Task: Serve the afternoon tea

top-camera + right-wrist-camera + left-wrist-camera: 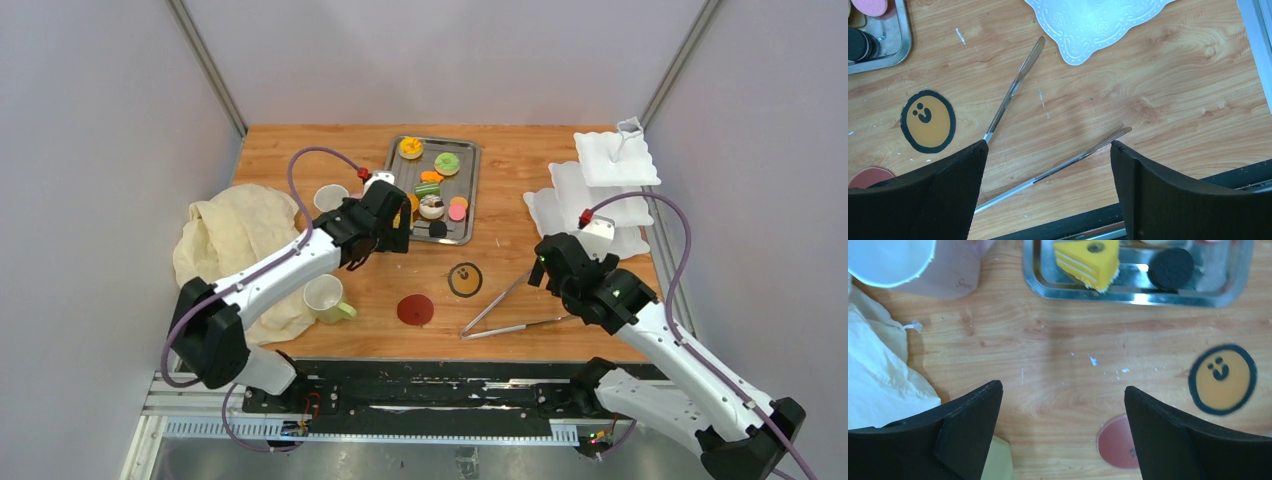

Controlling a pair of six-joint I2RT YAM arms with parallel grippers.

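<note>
Two tools spread wide, empty: left tool [1062, 388], right tool [1049, 144]; left arm [290, 265] hides tray [473, 200] corner.

A smiley face on the yellow coaster [1222, 379]; faint script on the pale mug [955, 275], illegible.

Wooden table [520, 160], contents.
Steel tray [473, 190] lay at 12 o'clock; white stand [600, 190] at 2; cloth [235, 235], far mug [330, 197], near mug [324, 297] at 9; smiley coaster [465, 279], red coaster [415, 310], tongs [510, 310] at 6.
</note>
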